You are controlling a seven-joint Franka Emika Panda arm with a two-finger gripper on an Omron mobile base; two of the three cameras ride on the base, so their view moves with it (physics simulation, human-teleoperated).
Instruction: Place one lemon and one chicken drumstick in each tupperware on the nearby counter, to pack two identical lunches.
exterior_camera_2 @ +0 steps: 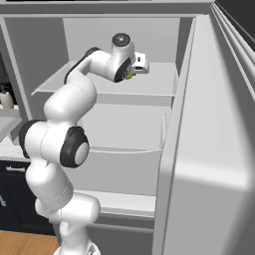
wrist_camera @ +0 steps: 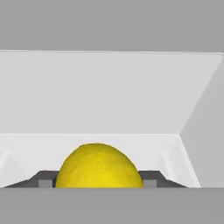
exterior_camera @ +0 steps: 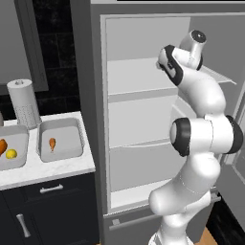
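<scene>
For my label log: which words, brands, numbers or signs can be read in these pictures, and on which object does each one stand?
None: no readable text in any view.
Paper towel roll: plain, dotted texture only.
Two tupperware containers on the counter: no label.
Lemon between the fingers: plain yellow.
Fridge shelves: plain grey.
Bottle at the left edge: too small to tell.

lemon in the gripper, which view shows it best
The hand view: the lemon sits large and close between the finger tips. The right base view gives just a yellow sliver beside the hand.
</scene>
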